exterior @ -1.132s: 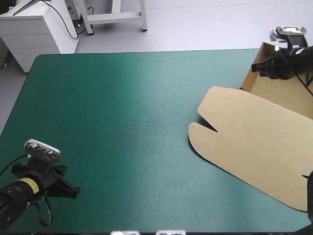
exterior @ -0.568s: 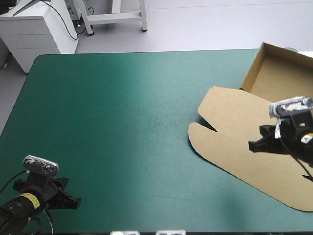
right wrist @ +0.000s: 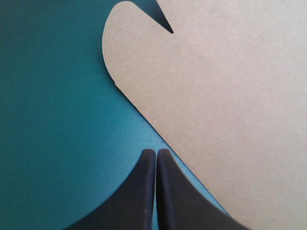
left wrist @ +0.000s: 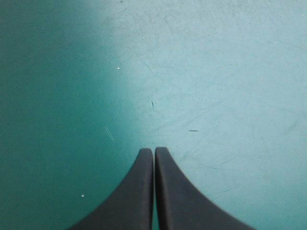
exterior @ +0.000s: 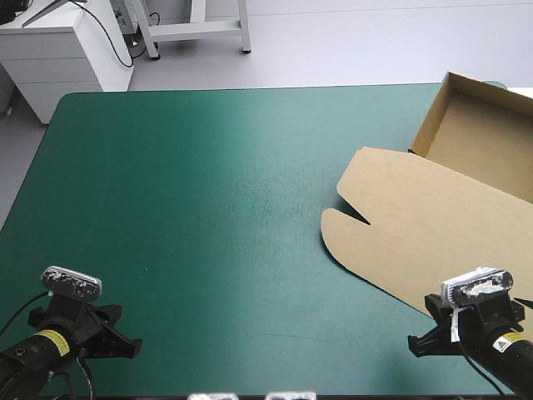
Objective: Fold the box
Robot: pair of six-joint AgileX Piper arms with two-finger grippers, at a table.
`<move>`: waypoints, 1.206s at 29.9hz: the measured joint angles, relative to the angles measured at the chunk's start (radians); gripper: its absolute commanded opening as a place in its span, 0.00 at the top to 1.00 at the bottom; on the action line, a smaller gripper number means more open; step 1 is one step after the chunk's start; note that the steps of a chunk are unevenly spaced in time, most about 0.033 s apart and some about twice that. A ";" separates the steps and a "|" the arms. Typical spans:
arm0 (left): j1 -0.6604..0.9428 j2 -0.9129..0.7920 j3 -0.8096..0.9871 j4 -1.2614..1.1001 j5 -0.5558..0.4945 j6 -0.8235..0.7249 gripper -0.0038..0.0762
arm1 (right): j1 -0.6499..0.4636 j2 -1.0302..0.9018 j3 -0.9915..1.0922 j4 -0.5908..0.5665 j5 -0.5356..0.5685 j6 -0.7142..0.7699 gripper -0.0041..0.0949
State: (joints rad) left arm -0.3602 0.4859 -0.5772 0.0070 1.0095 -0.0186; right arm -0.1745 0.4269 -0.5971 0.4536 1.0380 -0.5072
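The brown box lies at the table's right side as an open tray with raised walls at the far right and its lid flat toward the middle. The lid's rounded flap with a notch lies ahead of my right gripper, which is shut and empty over the teal-green cover just beside the lid's near edge. That right gripper sits near the table's front right corner. My left gripper is shut with nothing in it, low over bare cover at the front left corner.
The teal-green table stretches wide between the two arms. A white cabinet and a metal frame stand beyond the far edge.
My right arm swept from the tray's far wall, across the lid, down to the front right corner. The left arm barely shifted. The box stayed in place.
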 measured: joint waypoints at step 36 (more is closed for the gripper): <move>0.000 -0.003 0.085 -0.007 0.038 0.000 0.96 | 0.000 -0.089 0.128 -0.001 0.107 0.008 0.96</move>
State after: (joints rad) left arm -0.3602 0.4826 -0.4921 0.0000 1.0471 -0.0186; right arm -0.1745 0.3378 -0.4687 0.4524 1.1453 -0.4990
